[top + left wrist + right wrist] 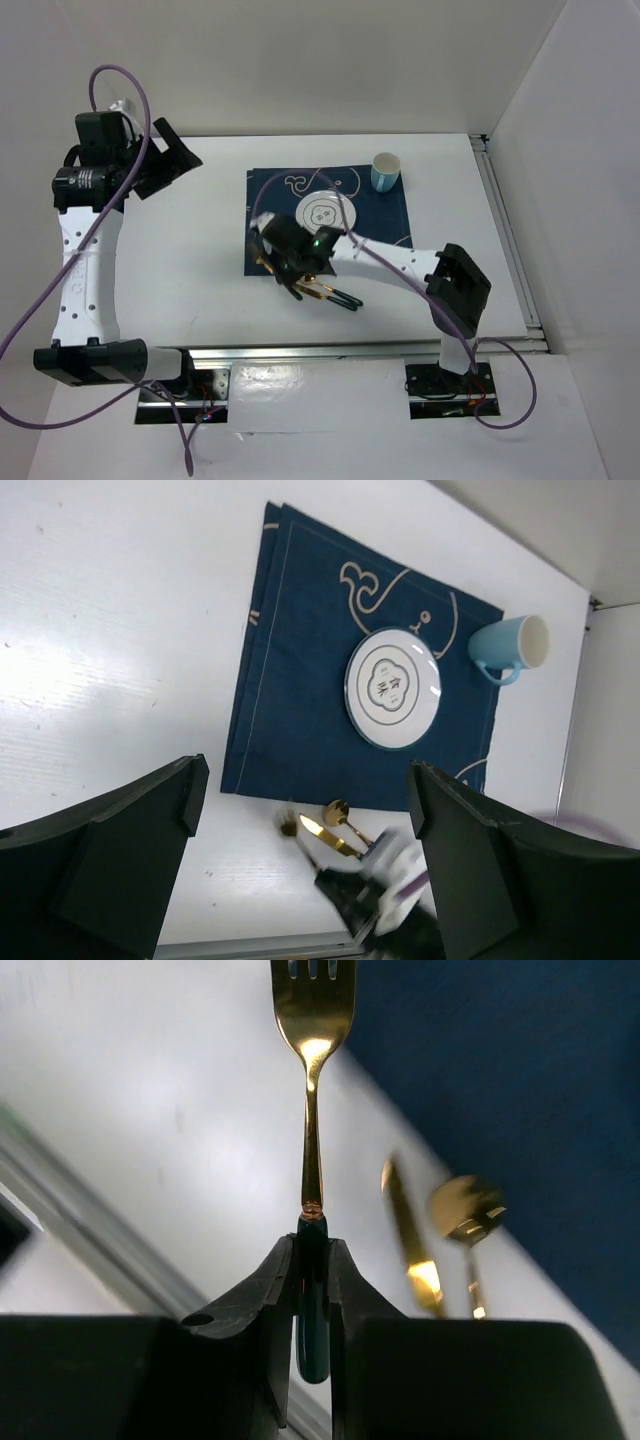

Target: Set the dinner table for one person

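At upper left of the top view, my left gripper (168, 163) hangs spread and empty, well apart from the setting. Centre frame, my right gripper (312, 1260) is clamped on the dark handle of a gold fork (312, 1150). Its long axis runs straight out from the fingers over the white dinner table (200, 290), which spreads beneath everything. Rightward lie a knife (408, 1225) and spoon (465, 1210), then the navy placemat (390, 212) bearing a plate (325, 212), with a blue cup (385, 172) at its upper right corner. The right arm is nearer, and I judge the fork's place lies up and slightly left, beside the plate.
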You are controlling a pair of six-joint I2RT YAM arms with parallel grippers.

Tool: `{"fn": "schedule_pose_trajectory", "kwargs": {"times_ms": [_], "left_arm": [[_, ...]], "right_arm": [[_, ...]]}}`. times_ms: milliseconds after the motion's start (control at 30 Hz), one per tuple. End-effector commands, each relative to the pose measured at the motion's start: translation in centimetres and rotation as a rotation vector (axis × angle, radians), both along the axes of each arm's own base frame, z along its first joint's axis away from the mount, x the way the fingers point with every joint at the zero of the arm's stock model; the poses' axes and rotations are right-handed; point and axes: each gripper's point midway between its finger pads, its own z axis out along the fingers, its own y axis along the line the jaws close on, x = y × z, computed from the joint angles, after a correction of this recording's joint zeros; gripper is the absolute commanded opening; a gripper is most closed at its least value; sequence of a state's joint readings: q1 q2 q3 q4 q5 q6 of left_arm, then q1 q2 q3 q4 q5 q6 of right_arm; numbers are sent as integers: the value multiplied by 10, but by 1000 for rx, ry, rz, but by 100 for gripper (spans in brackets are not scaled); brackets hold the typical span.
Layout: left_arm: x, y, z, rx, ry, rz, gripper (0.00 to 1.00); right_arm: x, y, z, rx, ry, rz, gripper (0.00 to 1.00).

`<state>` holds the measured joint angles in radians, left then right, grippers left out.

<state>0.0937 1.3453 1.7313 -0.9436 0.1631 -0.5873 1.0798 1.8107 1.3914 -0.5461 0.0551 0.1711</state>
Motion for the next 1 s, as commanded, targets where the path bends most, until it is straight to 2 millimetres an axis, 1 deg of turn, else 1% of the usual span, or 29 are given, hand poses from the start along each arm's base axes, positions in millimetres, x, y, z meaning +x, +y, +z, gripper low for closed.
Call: {"fn": "schedule_pose_trajectory", "kwargs": {"times_ms": [0, 33, 67, 100, 133, 167, 200, 233, 267, 300, 333, 367, 400, 433, 467, 500, 567, 600, 633, 667, 700, 733, 767, 800, 867, 900, 933, 967], "left_arm": [[-13, -5, 46, -24, -128, -11, 100], [-13, -7, 46, -29, -128, -18, 100], [-13, -7, 46, -29, -128, -18, 100], [-10, -7, 43, -30, -118, -18, 100], [-10, -8, 43, -35, -118, -26, 100], [-8, -10, 40, -43, -108, -36, 100], [-8, -10, 37, -44, -99, -36, 100], [-8, -12, 32, -52, -86, -46, 100], [-8, -13, 32, -51, -87, -59, 100], [-8, -13, 26, -53, -71, -59, 100], [-8, -13, 22, -54, -62, -59, 100], [-8, -13, 22, -44, -63, -65, 100], [-8, -13, 22, -36, -65, -71, 100], [-8, -13, 18, -38, -56, -70, 100], [-10, -13, 16, -39, -44, -70, 100], [-10, -12, 16, -29, -46, -77, 100], [-12, -12, 14, -21, -38, -84, 100], [-12, -12, 14, -20, -38, -84, 100], [-12, -12, 14, -20, -38, -84, 100], [-12, -12, 10, -14, -31, -89, 100], [-12, -12, 10, -14, -31, -89, 100], [-13, -13, 11, -20, -31, -96, 100], [-13, -13, 7, -21, -21, -96, 100], [-13, -13, 7, -21, -21, -96, 100], [-13, -13, 7, -21, -21, -96, 100], [-13, -13, 7, -21, -21, -96, 100], [-13, -13, 7, -21, -21, -96, 100], [-13, -13, 6, -14, -22, -101, 100]], "right_arm": [[60, 6, 47, 174, 84, -285, 0], [68, 11, 49, 217, 151, -360, 0], [87, 10, 51, 248, 179, -407, 0], [96, 13, 32, 226, 224, -446, 0], [115, 25, 48, 279, 218, -479, 0], [127, 30, 47, 301, 232, -520, 0], [134, 37, 21, 262, 254, -547, 0], [149, 46, 36, 300, 247, -564, 0], [158, 49, 32, 303, 241, -613, 0], [168, 51, 12, 287, 252, -647, 0], [174, 57, 19, 311, 252, -657, 0], [179, 58, 16, 321, 254, -708, 0], [184, 55, 5, 312, 273, -743, 0], [193, 56, 9, 348, 269, -763, 0], [191, 57, 4, 359, 295, -785, 0], [197, 54, 1, 369, 298, -806, 0], [197, 57, -15, 368, 315, -808, 0], [200, 53, -20, 361, 318, -819, 0], [200, 52, -32, 341, 326, -824, 0], [198, 50, -34, 329, 330, -827, 0], [199, 49, -41, 320, 330, -847, 0], [200, 47, -44, 318, 320, -854, 0], [201, 46, -49, 313, 313, -860, 0], [204, 44, -51, 314, 296, -869, 0], [207, 47, -49, 330, 284, -857, 0], [213, 42, -55, 321, 281, -863, 0], [218, 46, -51, 332, 268, -849, 0], [224, 43, -51, 338, 265, -859, 0]]}}
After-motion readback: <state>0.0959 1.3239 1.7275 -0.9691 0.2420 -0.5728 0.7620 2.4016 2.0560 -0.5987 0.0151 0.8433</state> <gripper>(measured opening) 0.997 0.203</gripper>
